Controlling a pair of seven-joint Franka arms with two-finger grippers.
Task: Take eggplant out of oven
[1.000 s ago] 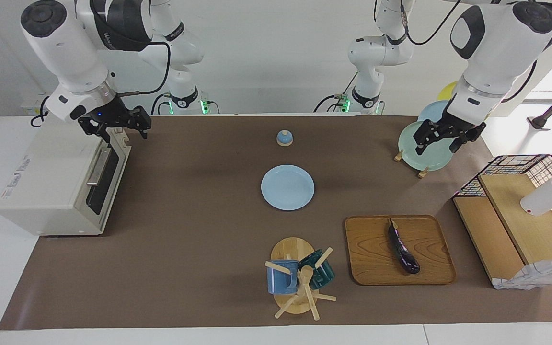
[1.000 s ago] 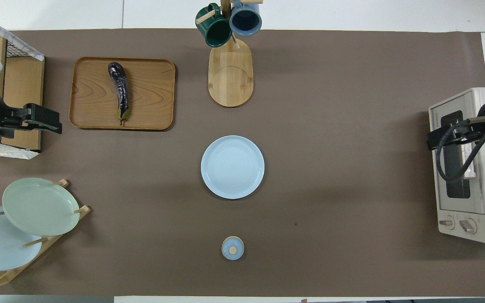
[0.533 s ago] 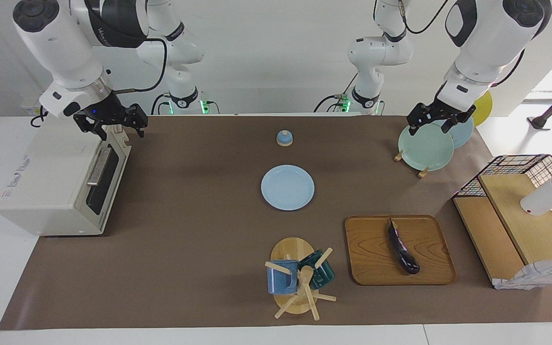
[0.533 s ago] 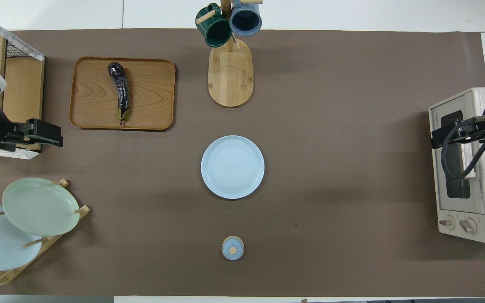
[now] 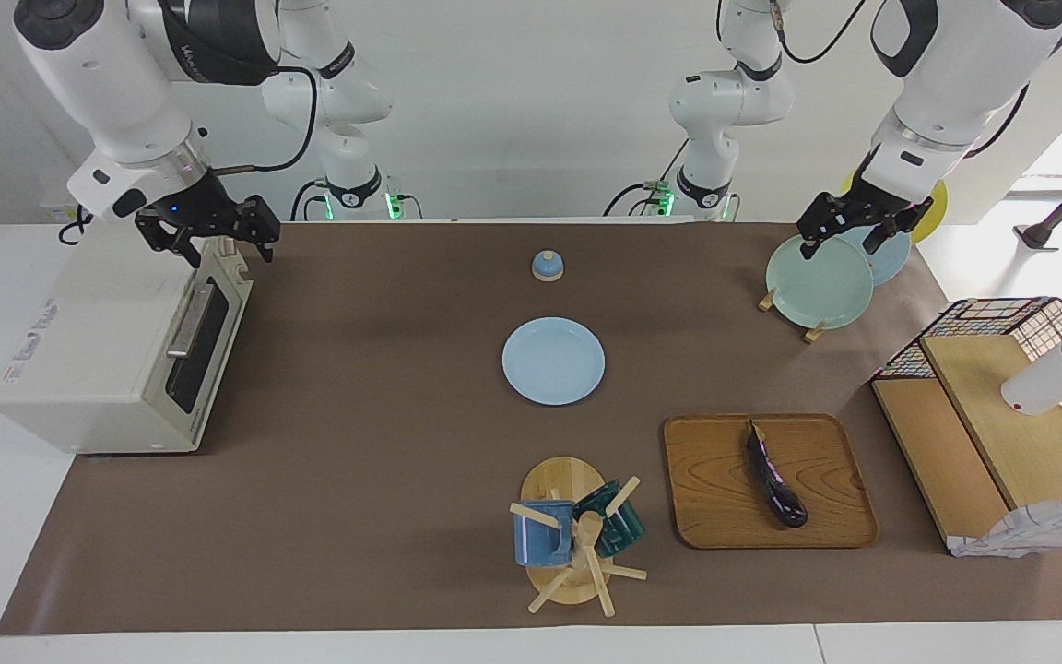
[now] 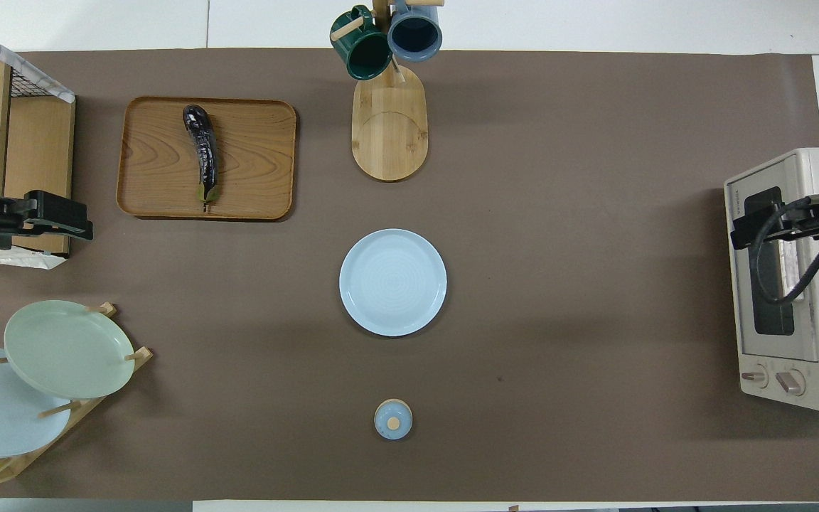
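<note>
The eggplant, slim and dark purple, lies on a wooden tray, out in the open. The off-white oven stands at the right arm's end of the table with its glass door shut. My right gripper hangs open and empty over the oven's top front edge. My left gripper is open and empty, raised near the plate rack.
A light blue plate lies mid-table, with a small blue knobbed lid nearer the robots. A mug tree with two mugs stands beside the tray. A rack of plates and a wire basket with wooden boards occupy the left arm's end.
Both arms have barely moved. The left gripper stayed high near the green plate, and the right gripper rose a little over the oven. The eggplant stayed still.
</note>
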